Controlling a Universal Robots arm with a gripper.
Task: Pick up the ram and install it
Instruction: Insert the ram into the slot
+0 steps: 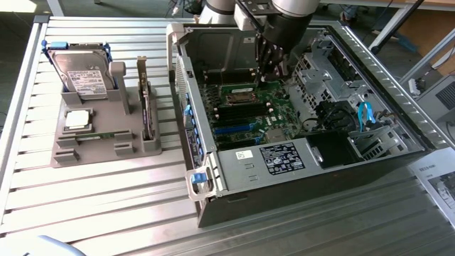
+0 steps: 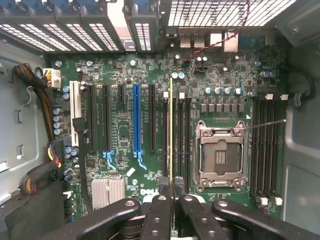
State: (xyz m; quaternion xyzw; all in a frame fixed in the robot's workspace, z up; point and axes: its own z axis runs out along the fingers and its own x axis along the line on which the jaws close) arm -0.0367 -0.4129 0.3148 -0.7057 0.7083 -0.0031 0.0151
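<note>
Table (image 1: 106, 208): slatted metal | bears: grey parts stand (image 1: 106, 140); open computer case (image 1: 299, 198); paper sheet (image 1: 435, 184)

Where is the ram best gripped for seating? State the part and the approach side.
Pinch the ram across its two flat faces along the upper long edge, coming straight down from above, much as the gripper is shut on it now. It is thin and stands on edge over the motherboard, so this likely leaves the lower edge free for a slot.

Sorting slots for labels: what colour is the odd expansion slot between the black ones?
Blue. The expansion slot shows best in the wrist view.
</note>
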